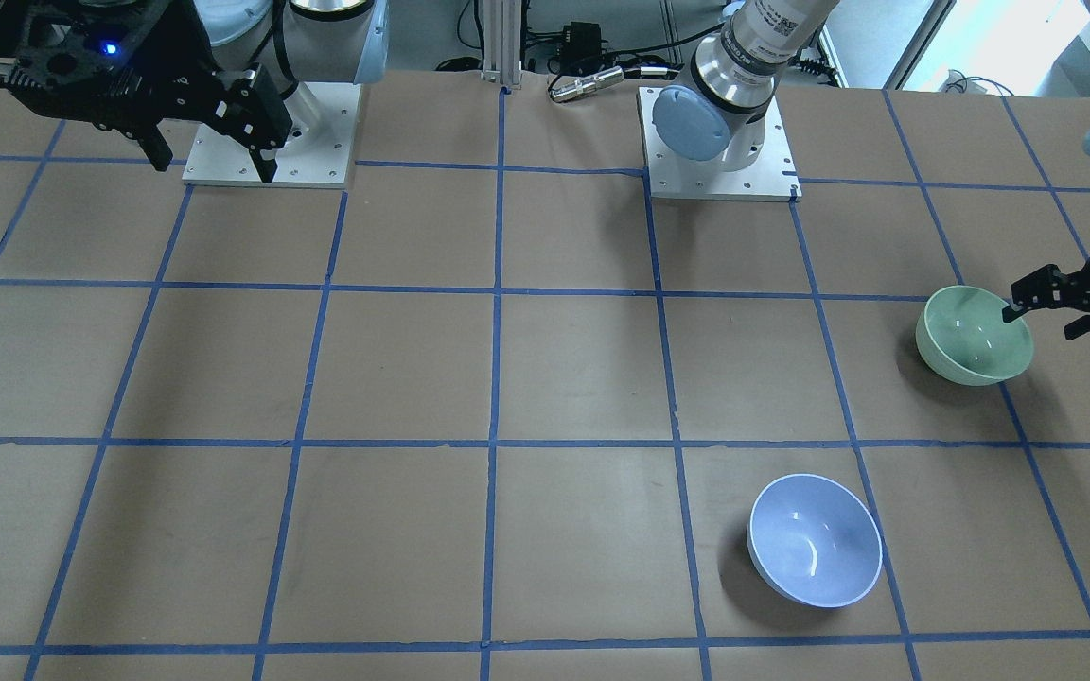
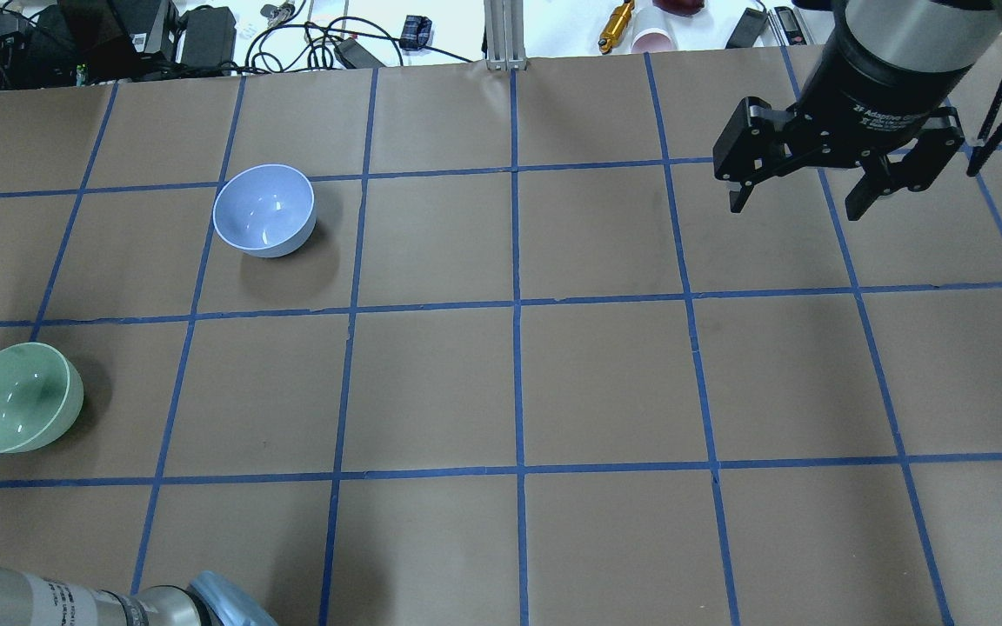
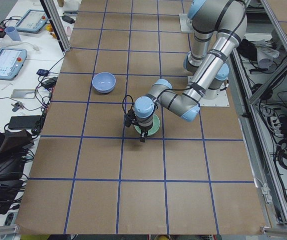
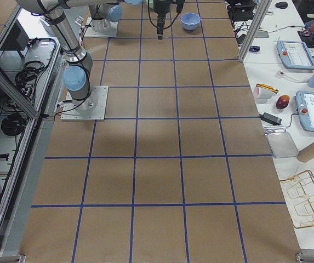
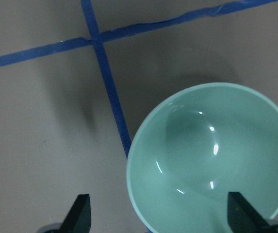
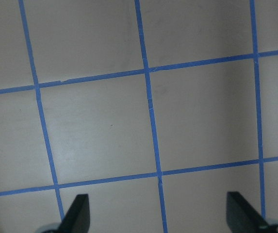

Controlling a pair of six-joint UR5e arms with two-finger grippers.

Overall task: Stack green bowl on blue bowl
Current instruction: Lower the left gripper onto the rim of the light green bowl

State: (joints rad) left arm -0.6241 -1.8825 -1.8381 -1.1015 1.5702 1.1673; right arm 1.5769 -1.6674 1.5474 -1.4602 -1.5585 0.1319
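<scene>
The green bowl (image 1: 971, 339) stands upright on the brown table, also in the overhead view (image 2: 18, 410) and the left wrist view (image 5: 211, 155). My left gripper (image 1: 1045, 320) is open at the bowl's outer edge. One finger (image 5: 238, 213) is over the inside and the other finger (image 5: 80, 213) is outside the rim. The blue bowl (image 1: 815, 539) stands upright and empty, one grid square away, also in the overhead view (image 2: 264, 210). My right gripper (image 2: 797, 207) is open and empty, held high over the far side of the table.
The table is brown paper with a grid of blue tape lines (image 1: 493, 440). The two arm base plates (image 1: 720, 151) sit at the robot's edge. Cables, chargers and small items (image 2: 205, 35) lie beyond the far table edge.
</scene>
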